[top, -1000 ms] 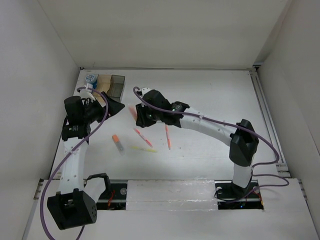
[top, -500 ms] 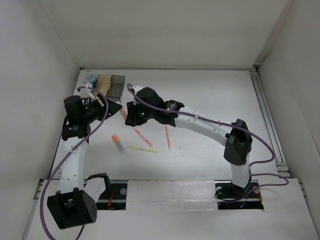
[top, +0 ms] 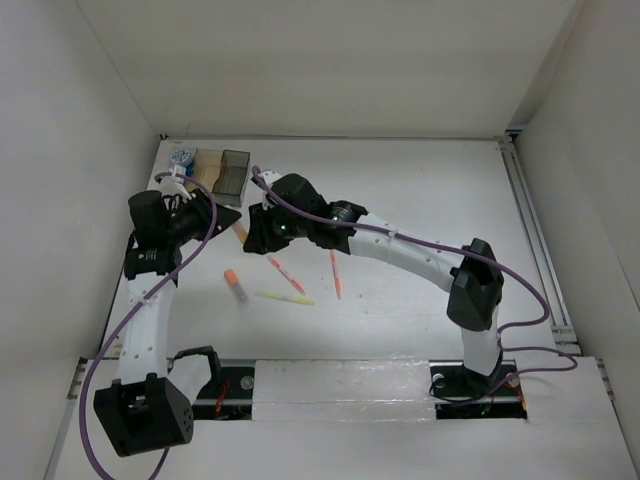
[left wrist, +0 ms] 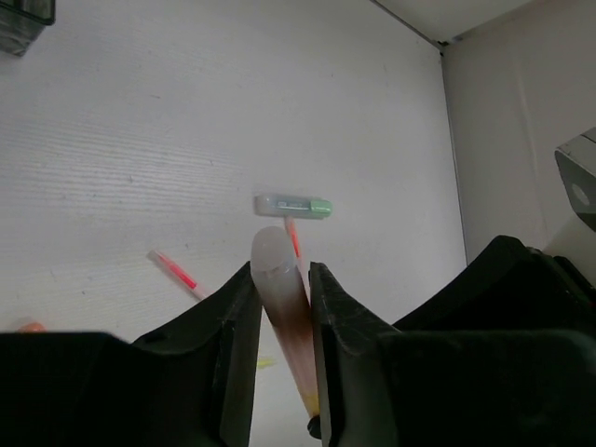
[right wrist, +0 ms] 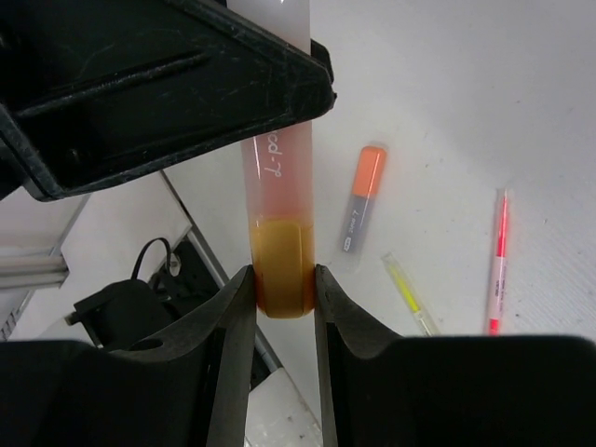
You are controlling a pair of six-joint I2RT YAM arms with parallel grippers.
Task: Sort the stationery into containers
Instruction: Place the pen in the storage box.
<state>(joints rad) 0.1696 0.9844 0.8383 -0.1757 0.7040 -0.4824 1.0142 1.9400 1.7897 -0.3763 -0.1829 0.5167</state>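
An orange marker [top: 240, 232] hangs in the air between my two grippers, in front of the containers [top: 222, 172]. My right gripper [right wrist: 279, 279] is shut on its amber end [right wrist: 282, 270]. My left gripper [left wrist: 279, 275] has its fingers pressed on both sides of the pale other end [left wrist: 277, 279]. The three joined bins stand at the back left: clear, amber [top: 208, 165] and dark grey [top: 236, 172]. A blue patterned roll [top: 181, 157] lies in the clear one. More stationery lies on the table: an orange-capped marker [top: 233, 285], a yellow pen [top: 283, 297] and two red pens [top: 285, 273] [top: 336, 273].
A short green-capped item [left wrist: 293, 206] lies on the table beyond the left fingers. White walls close the table at the left [top: 90, 200], back and right. A rail runs along the right edge [top: 535, 240]. Purple cables loop over both arms.
The right arm carried the orange marker leftward to the left gripper. The left gripper went from wide open to closed around the marker's free end.
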